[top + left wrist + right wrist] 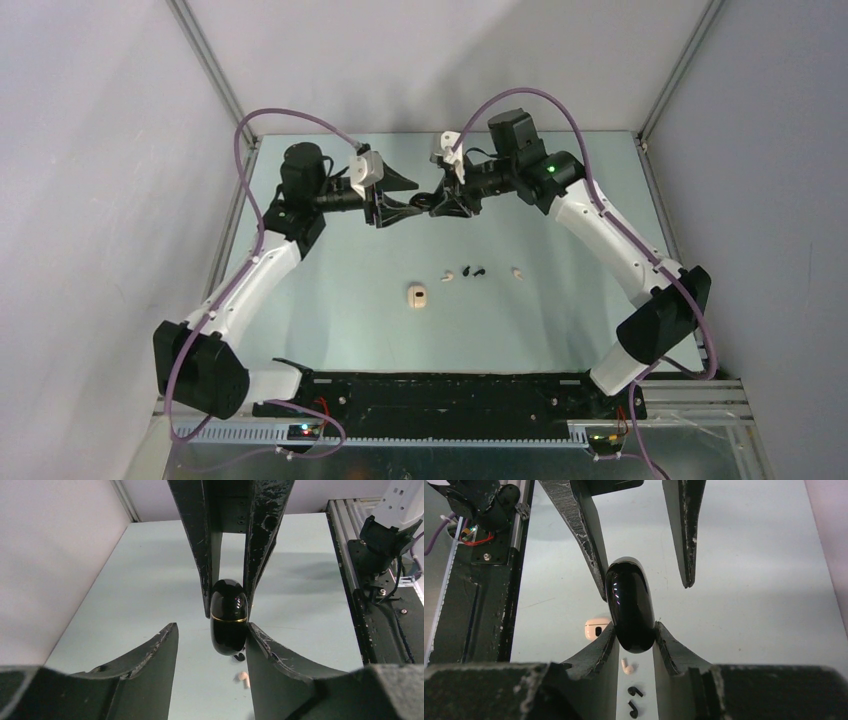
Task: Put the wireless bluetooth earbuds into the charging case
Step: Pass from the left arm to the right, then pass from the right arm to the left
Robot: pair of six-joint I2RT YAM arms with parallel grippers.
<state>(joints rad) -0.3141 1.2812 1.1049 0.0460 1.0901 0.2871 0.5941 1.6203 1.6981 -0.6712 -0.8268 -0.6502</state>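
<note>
My right gripper [634, 625] is shut on a glossy black charging case [630, 605] with a gold seam and holds it in the air at the back centre [433, 205]. My left gripper [211, 626] is open around the same case [228, 622]; one finger [280, 660] lies against it and the other stands apart. On the table below lie two black earbuds [466, 270] [635, 691] side by side, one cream earbud [447, 277] [626, 666] to their left and another cream earbud [516, 271] to their right.
A cream charging case [417, 296] [596, 628] with a dark opening stands on the table in front of the earbuds. Both arms reach in from the sides and meet at the back. Grey walls close in the table's left, back and right edges.
</note>
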